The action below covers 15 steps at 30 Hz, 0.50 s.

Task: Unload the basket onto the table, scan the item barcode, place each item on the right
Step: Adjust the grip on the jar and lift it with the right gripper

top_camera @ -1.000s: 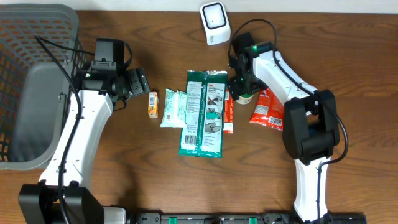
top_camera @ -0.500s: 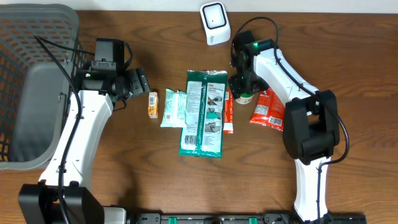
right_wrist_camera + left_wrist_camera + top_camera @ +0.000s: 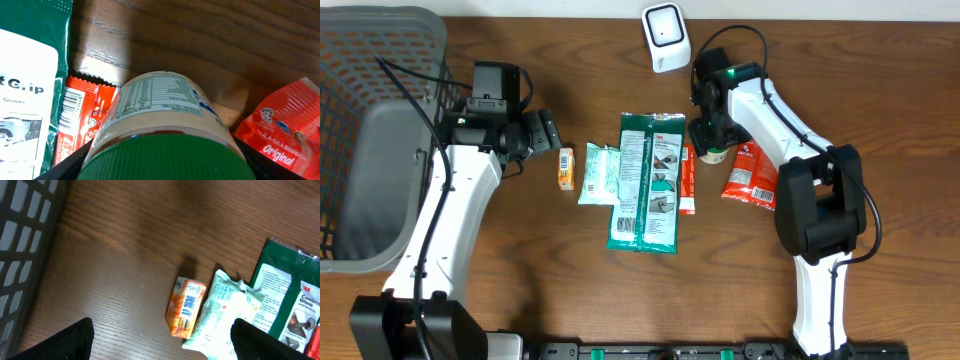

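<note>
Jar [image 3: 159,112] with the green lid is sitting right of center in the overhead frame, just below the scanner [image 3: 663,37] and apart from it. It is lying between the red sachet strip [image 3: 686,180] on its left and the red pouch [image 3: 280,131] on its right. Nutrition panel is facing the right wrist camera; no barcode is showing on it from here. Can't tell if the jar is resting on the counter [image 3: 890,90] or is lifted off it.

Right gripper [image 3: 708,138] is clamping the jar: the jaws are standing fairly wide, one against each side of the body, just under the lid.

Left gripper [image 3: 544,131] is hanging wide open with nothing between the jaws, left of center in the overhead frame. It is hovering over bare wood just beside the small orange box [image 3: 186,307], and that box's barcode side is facing up.

Pale green packet [image 3: 222,310] is just to the right of the box. The green 3M glove pack [image 3: 648,180] is lying next to the packet at mid-frame, with the sachet strip along its right edge.

Grey mesh basket [image 3: 375,70] is filling the upper left, well apart from the jar.
</note>
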Tool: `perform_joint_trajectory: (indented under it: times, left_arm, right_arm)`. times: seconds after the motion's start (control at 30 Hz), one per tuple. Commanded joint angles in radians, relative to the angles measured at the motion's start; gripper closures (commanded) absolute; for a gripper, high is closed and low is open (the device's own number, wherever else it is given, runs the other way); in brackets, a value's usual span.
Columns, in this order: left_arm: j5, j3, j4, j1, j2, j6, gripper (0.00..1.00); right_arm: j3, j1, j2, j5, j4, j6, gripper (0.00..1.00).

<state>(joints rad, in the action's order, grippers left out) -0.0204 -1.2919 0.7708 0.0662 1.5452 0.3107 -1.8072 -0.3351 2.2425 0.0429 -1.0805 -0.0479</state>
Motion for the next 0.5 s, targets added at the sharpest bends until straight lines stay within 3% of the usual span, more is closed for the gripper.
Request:
perform_joint_trajectory:
  times: [0.0,0.13,0.47]
  left_arm:
    - [0.005,-0.019,0.002,-0.003,-0.003,0.002,0.12]
    - [0.005,-0.019,0.002,-0.003,-0.003,0.002,0.12]
    - [0.005,-0.019,0.002,-0.003,-0.003,0.002,0.12]
  right_arm:
    - [-0.023,0.013,-0.029,0.027,-0.008,0.018,0.28]
    - [-0.022,0.013,-0.029,0.027,-0.015,-0.015,0.24]
    - [0.032,0.013,-0.028,0.027,0.037,-0.094,0.30]
